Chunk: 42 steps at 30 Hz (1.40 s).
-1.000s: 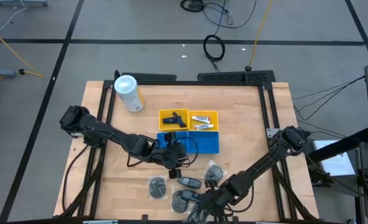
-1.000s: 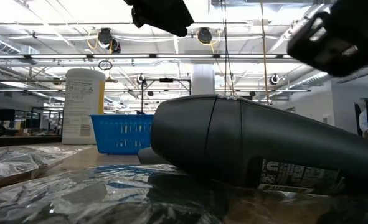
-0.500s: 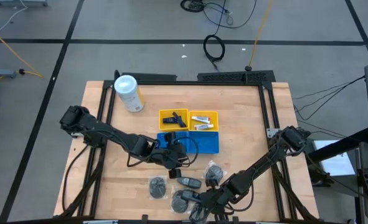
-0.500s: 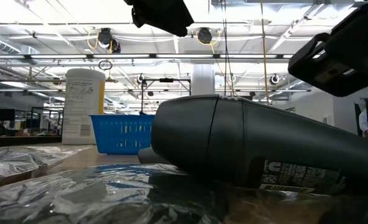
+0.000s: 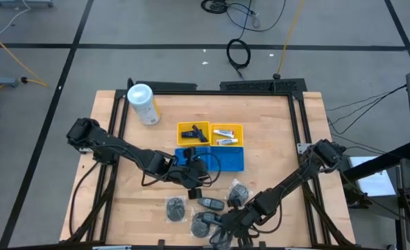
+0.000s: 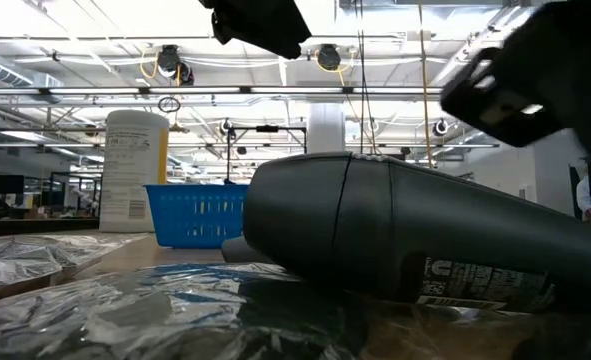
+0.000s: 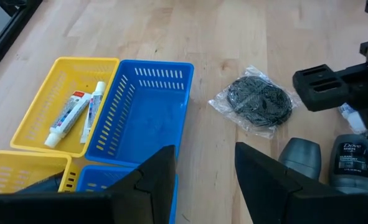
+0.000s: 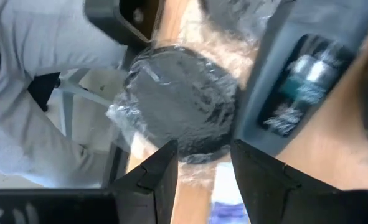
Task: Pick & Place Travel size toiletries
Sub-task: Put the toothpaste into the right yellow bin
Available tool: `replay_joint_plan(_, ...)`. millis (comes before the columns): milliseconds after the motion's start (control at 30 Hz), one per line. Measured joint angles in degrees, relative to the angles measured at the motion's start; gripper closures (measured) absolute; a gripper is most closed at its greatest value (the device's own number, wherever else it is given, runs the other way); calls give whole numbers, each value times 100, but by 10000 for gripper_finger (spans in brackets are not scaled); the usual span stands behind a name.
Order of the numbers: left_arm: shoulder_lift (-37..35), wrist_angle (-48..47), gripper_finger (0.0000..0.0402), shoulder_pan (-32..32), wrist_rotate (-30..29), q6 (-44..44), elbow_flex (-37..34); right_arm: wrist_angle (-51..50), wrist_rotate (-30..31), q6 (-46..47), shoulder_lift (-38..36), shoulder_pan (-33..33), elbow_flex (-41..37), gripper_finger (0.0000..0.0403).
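Right gripper point(image 5: 218, 236) sits low at the near table edge, fingers point(image 8: 152, 168) apart and empty, hovering over a grey round clear-wrapped piece point(image 8: 180, 102) with a dark Dove bottle point(image 8: 302, 81) just beside it. Left gripper point(image 5: 194, 182) hangs by the blue tray point(image 7: 143, 115), fingers point(image 7: 162, 177) apart, nothing between them. Two small white tubes point(image 7: 75, 112) lie in one compartment of the yellow tray point(image 7: 59, 74); small black pieces point(image 5: 193, 132) lie in the neighbouring yellow compartment. Blue tray compartment in the left wrist view holds nothing. Remaining toiletries are loose on the wood near the front edge: another wrapped round piece point(image 7: 258, 102) beside the blue tray, one more point(image 5: 175, 207) further left, dark bottles point(image 5: 210, 203) between them. White canister point(image 5: 142, 103) with yellow label stands at the far left of the table point(image 5: 281, 139), well apart from the trays. Low view is mostly blocked by a dark bottle point(image 6: 405, 240) lying on its side, crinkled wrap point(image 6: 125, 310) in front
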Motion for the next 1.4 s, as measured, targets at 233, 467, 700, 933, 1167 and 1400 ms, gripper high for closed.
replay_joint_plan(233, 0, 0, 241, 10, 2, -20, 0, -471, -10, -116, -38, -42, -7, 261)
replay_joint_plan(467, 0, 0, 241, 10, 2, 52, 0, -403, -1, -120, -41, 5, -1, 262)
replay_joint_plan(700, 0, 0, 241, 10, 4, 55, 0, 178, -17, -16, -36, 4, -386, 262)
replay_joint_plan(933, 0, 0, 241, 10, 4, 59, 0, 615, -15, 139, -36, 10, -833, 262)
replay_joint_plan(1167, 0, 0, 241, 10, 4, 59, 0, 610, 232, 500, -43, -1, -920, 323)
replay_joint_plan(1400, 0, 0, 241, 10, 4, 59, 0, 627, 110, 502, -64, -3, -923, 352)
